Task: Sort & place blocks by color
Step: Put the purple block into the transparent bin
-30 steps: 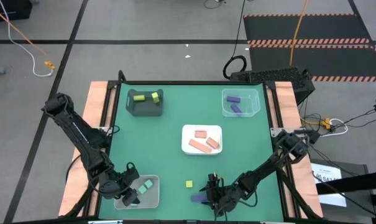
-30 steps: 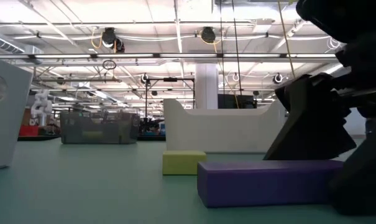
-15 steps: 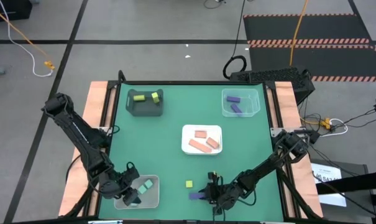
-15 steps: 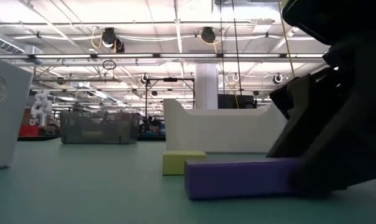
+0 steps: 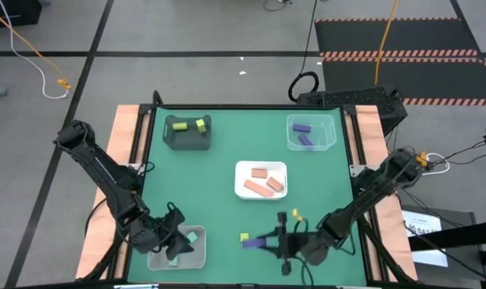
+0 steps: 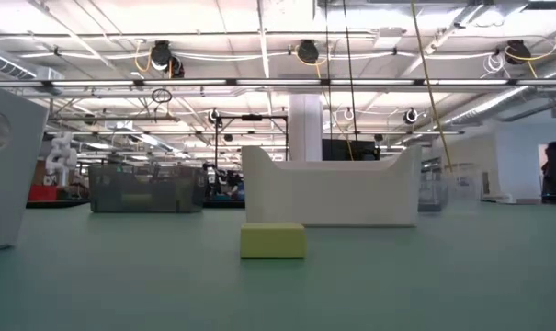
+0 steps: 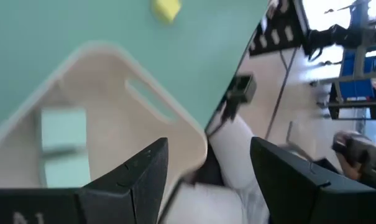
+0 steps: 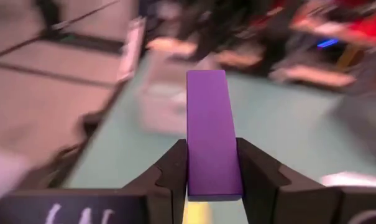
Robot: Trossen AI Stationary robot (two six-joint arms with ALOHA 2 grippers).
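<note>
The right gripper [image 8: 214, 180] clamps the purple bar [image 8: 212, 134] above the near table edge, its long axis running straight out past the fingers, while the left gripper [image 7: 206, 171] hangs open over the mint tray [image 5: 196, 257].

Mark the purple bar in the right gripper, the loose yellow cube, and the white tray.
purple bar [image 8: 212, 130], right wrist view, its top face.
yellow cube [image 6: 273, 241], low view, its front face.
white tray [image 5: 243, 168], high view, bare corner.
</note>
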